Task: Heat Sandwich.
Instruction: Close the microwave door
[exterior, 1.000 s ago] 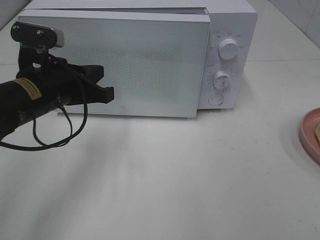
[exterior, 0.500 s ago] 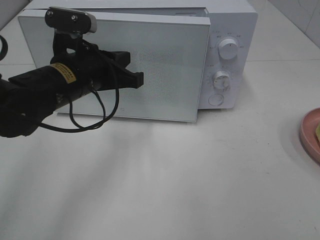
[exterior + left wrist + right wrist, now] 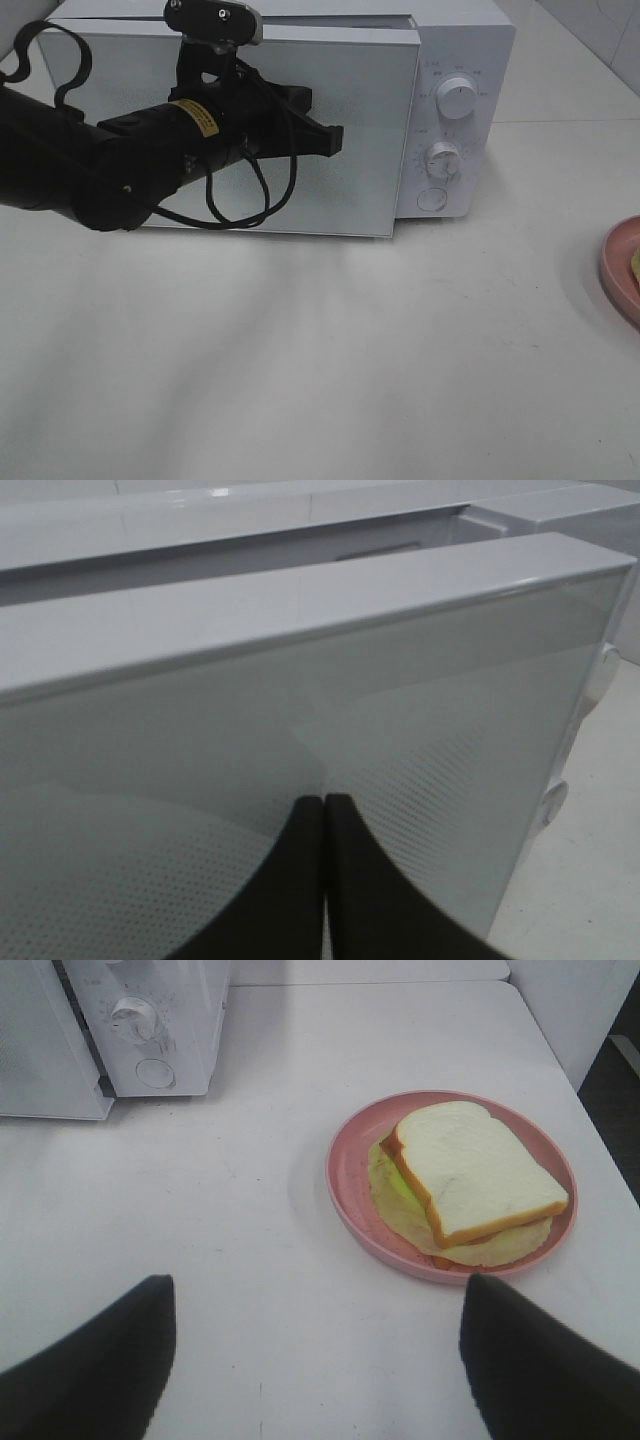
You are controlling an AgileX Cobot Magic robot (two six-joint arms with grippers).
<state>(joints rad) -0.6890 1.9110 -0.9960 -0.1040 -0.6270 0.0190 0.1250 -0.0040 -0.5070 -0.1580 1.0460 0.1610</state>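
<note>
The sandwich (image 3: pixel 470 1175), pale bread over a yellow-green layer, lies on a round pink plate (image 3: pixel 347 1175) on the white table. Only the plate's edge (image 3: pixel 620 265) shows at the far right of the high view. My right gripper (image 3: pixel 315 1285) hovers open in front of the plate, with nothing between its fingers. The white microwave (image 3: pixel 455 60) stands at the back, its door (image 3: pixel 380 190) slightly ajar. My left gripper (image 3: pixel 338 141) is shut and empty, its tips (image 3: pixel 325 802) right in front of the door's glass (image 3: pixel 420 740), right of its middle.
Two knobs (image 3: pixel 457 99) and a round button (image 3: pixel 432 199) sit on the microwave's right panel, which also shows in the right wrist view (image 3: pixel 150 1020). Bare white table (image 3: pixel 330 350) stretches in front of the microwave. A loose black cable (image 3: pixel 250 205) hangs under the left arm.
My left arm has swung rightward and a little upward across the door's front, from its left edge to right of its middle. Its gripper stayed shut. The plate has not moved.
</note>
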